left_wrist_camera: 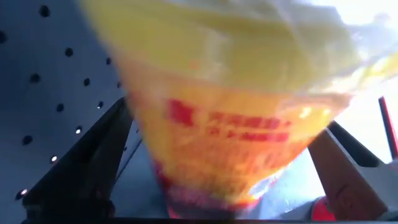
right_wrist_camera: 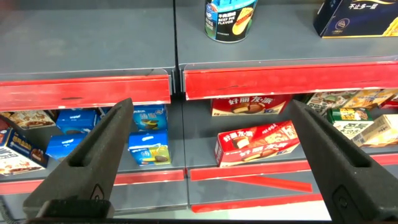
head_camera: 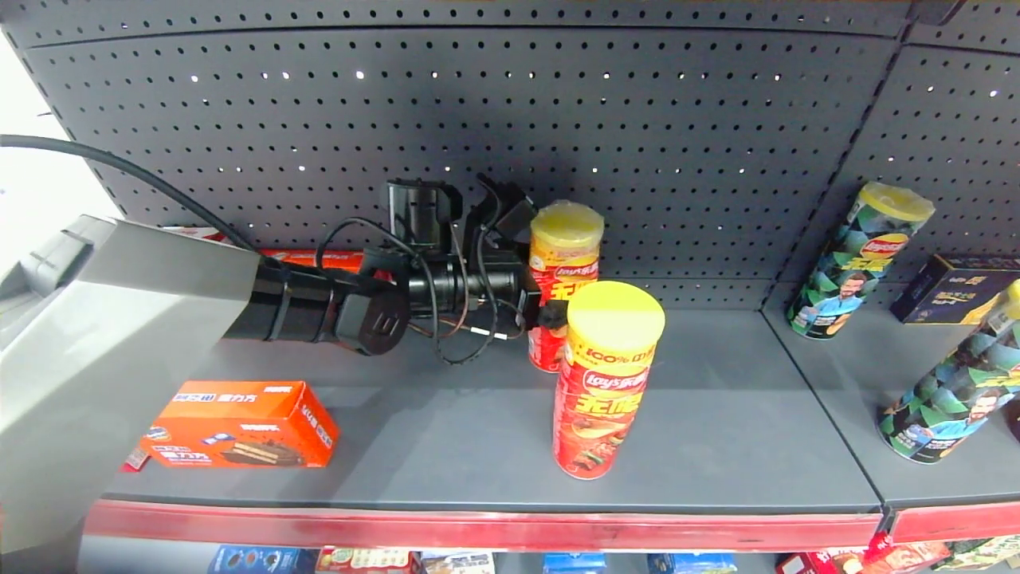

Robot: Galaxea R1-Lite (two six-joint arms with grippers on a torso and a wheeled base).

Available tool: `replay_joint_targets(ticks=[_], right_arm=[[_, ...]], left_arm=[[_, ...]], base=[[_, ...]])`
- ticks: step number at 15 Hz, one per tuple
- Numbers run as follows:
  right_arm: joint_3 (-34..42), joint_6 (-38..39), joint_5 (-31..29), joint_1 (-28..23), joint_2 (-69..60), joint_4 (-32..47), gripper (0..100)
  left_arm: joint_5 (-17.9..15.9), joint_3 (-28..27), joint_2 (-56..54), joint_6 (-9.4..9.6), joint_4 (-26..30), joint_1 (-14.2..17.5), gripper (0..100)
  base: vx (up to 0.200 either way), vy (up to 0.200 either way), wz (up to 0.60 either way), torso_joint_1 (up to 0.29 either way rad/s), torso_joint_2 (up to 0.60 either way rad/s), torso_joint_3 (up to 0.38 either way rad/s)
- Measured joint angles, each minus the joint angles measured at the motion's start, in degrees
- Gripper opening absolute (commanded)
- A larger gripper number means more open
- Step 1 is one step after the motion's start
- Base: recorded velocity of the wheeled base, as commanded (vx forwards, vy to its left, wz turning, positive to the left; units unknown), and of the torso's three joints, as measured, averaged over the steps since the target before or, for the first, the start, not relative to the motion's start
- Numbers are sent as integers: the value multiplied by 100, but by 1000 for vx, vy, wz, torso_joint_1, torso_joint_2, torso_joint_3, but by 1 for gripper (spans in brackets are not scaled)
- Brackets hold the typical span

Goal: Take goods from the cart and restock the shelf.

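The left arm (head_camera: 303, 307) lies across the shelf (head_camera: 446, 446), its hand (head_camera: 547, 316) open round the lower half of a can (head_camera: 564, 255) that stands upright at the shelf's back, just behind the front can (head_camera: 610, 375). I'd reckon it a light, stiff card tube, slick-skinned and easily dented: grip mid-body, gently. The right hand (right_wrist_camera: 210, 102) hangs open, empty.

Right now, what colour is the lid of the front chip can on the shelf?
The lid is yellow; the head view shows it best.
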Motion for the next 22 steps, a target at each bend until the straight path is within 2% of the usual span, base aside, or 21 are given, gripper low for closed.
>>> replay_joint_targets(ticks=[2, 7, 10, 16, 22], right_arm=[[0, 0, -2, 0, 0, 0, 100], [0, 0, 0, 0, 2, 0, 100], [0, 0, 0, 0, 2, 0, 100], [0, 0, 0, -1, 2, 0, 100], [0, -2, -2, 0, 2, 0, 100]], left_arm=[[110, 341, -199, 22, -11, 15, 100], [1052, 1434, -819, 89, -63, 35, 100], [1418, 1935, -1075, 318, -61, 44, 100], [2035, 1869, -1131, 294, -66, 140, 100], [2144, 1694, -1013, 239, -60, 149, 100]], base=[[0, 0, 0, 0, 0, 0], [0, 0, 0, 0, 0, 0], [0, 0, 0, 0, 0, 0], [0, 0, 0, 0, 0, 0], [0, 0, 0, 0, 0, 0]])
